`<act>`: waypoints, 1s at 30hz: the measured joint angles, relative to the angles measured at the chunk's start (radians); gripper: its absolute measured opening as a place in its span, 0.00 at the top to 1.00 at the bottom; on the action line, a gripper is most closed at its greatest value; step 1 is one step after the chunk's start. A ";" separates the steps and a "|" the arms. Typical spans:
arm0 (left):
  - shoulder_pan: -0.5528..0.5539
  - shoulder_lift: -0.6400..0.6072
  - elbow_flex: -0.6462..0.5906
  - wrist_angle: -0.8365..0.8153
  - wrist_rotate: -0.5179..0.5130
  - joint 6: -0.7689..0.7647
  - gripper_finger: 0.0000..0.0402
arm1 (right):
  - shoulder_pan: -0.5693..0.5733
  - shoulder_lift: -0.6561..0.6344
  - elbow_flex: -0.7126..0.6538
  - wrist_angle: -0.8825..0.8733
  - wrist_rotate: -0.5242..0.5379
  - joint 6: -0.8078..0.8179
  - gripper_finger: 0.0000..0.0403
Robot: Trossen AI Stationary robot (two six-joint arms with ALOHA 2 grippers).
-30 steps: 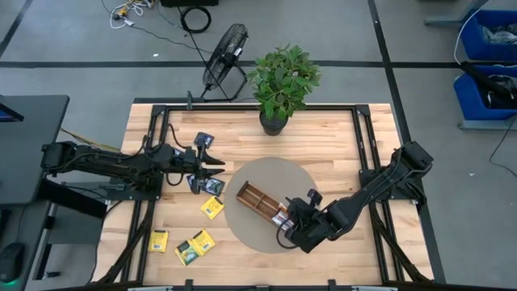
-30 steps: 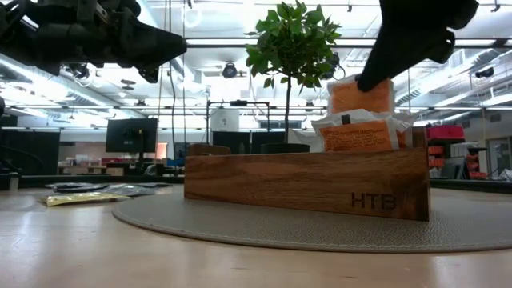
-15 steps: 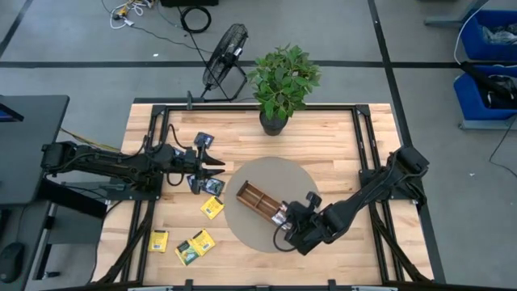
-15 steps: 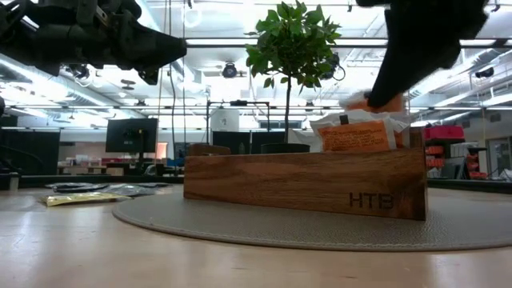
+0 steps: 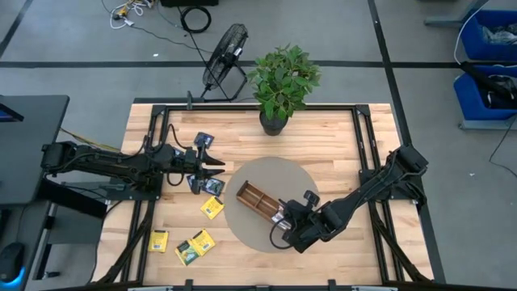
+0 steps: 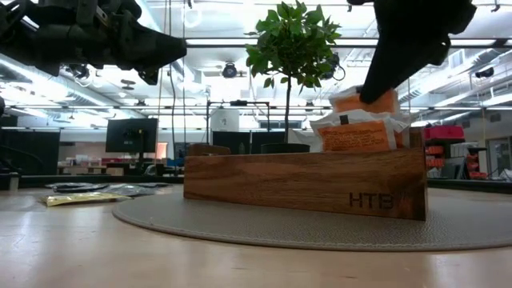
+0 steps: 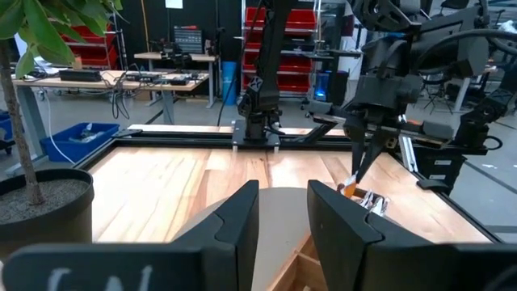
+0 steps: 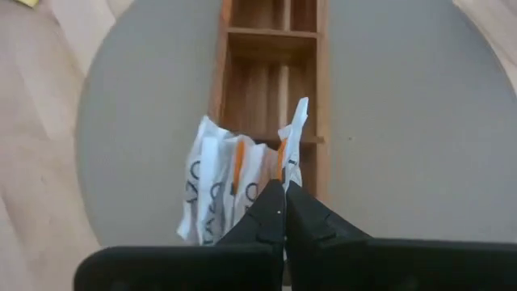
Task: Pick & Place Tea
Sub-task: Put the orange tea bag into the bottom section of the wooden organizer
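right tool (image 8: 282,212) pinched shut on orange-and-white tea sachet (image 8: 292,133), more sachets (image 8: 216,187) beside it in end compartment of brown wooden divided tray (image 8: 271,48), round grey mat (image 8: 396,121)

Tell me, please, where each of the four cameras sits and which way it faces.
High: overhead, straight down; both arms, wooden tray.
Low: table height, level; tray, orange sachets.
Left wrist: past the left claw toward the right arm.
Right wrist: down past the shut right claw pinching an orange sachet.
All share the tray.
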 joint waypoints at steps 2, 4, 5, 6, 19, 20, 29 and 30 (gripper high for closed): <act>0.000 0.000 0.000 -0.002 0.000 -0.001 0.72 | 0.000 0.006 0.001 0.031 0.000 -0.002 1.00; 0.000 0.000 0.000 -0.002 0.000 0.000 0.72 | 0.002 0.011 -0.005 0.029 -0.002 0.002 1.00; 0.000 0.000 0.000 -0.004 0.000 -0.001 0.72 | 0.002 0.014 -0.008 0.029 -0.005 0.014 1.00; 0.000 0.000 0.000 -0.007 0.000 -0.001 0.72 | 0.002 0.017 -0.011 0.027 -0.009 0.020 1.00; 0.000 0.000 0.001 -0.024 0.000 -0.006 0.72 | 0.004 0.058 -0.017 0.002 -0.022 0.023 1.00; 0.000 0.000 0.001 -0.024 0.000 -0.006 0.72 | 0.004 0.068 -0.017 0.013 -0.022 0.014 1.00; 0.000 0.000 0.001 -0.022 0.000 -0.010 0.72 | 0.004 0.077 -0.017 0.014 -0.016 -0.006 0.90; 0.000 0.000 0.001 -0.023 0.000 -0.010 0.72 | 0.004 0.074 -0.017 0.012 -0.016 -0.013 0.88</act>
